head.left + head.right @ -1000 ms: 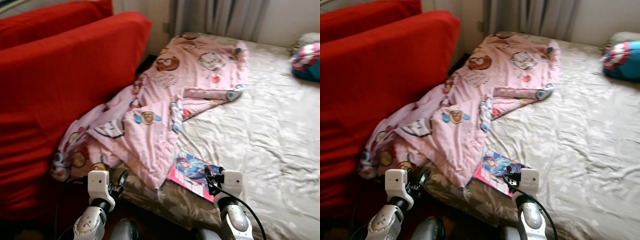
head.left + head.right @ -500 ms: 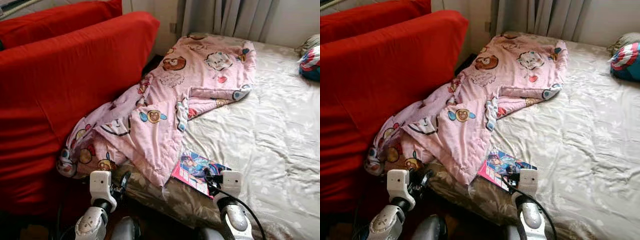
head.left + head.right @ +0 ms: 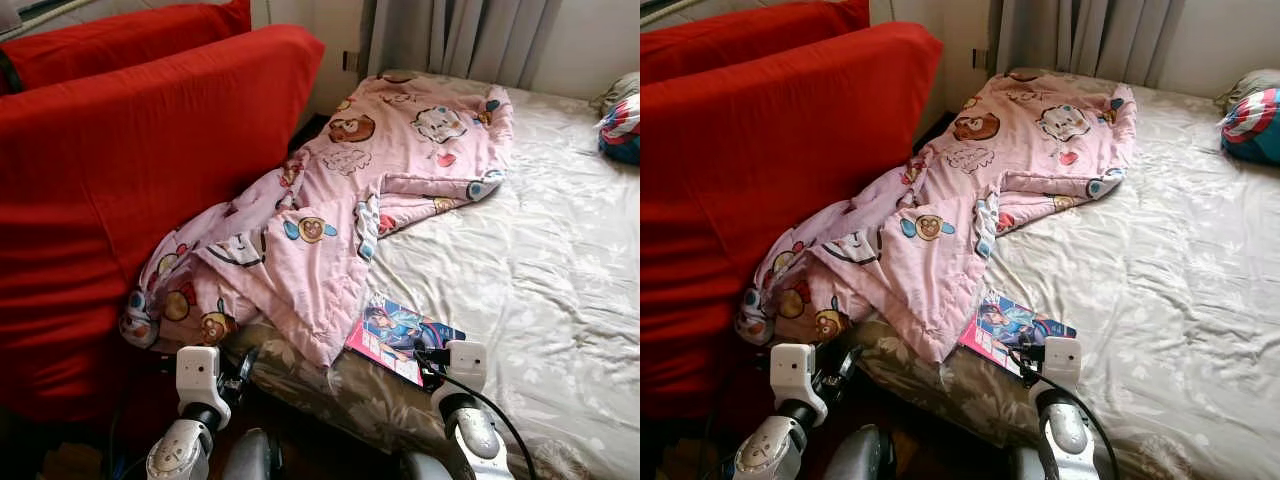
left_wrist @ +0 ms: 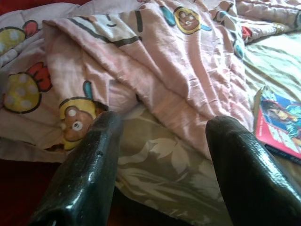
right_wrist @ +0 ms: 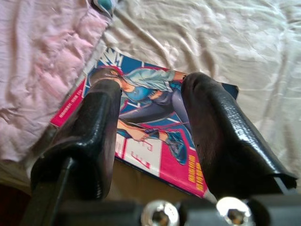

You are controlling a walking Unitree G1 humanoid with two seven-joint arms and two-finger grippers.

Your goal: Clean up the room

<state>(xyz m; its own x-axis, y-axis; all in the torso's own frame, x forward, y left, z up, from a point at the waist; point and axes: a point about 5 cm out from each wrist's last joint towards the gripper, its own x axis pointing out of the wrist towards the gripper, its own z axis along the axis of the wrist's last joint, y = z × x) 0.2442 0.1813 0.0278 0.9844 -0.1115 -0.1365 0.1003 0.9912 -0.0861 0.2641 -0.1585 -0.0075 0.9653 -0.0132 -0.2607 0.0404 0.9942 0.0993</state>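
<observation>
Bed (image 3: 560, 290): covered by a pale sheet with a faint leaf pattern, rumpled, reaching from the near edge back to grey curtains (image 3: 460, 40).
Blanket (image 3: 340, 200): a pink quilt printed with cartoon bears and cats lay in a crumpled diagonal across the bed's left side, its lower end spilling off the mattress edge against the red sofa.
Magazine (image 3: 400, 338): a comic-style cover in pink and blue with a drawn figure lay flat on the sheet near the bed's front edge, one corner touching the blanket's hem.
Sofa (image 3: 120, 200): red, standing along the bed's left side, touching the hanging blanket.
Cushion (image 3: 622, 128): a blue, red and white round-patterned cushion sat at the far right of the bed, well apart from the magazine.
Left gripper (image 3: 238, 372): held low at the bed's front corner, below the blanket's hanging end; in the left wrist view its fingers (image 4: 84, 174) were spread wide with nothing between them, pointing at the sheet and blanket fold.
Right gripper (image 3: 425, 362): held at the bed's near edge just beside the magazine's near edge; in the right wrist view its fingers (image 5: 221, 136) were spread apart above the cover, empty, the magazine showing between them.
</observation>
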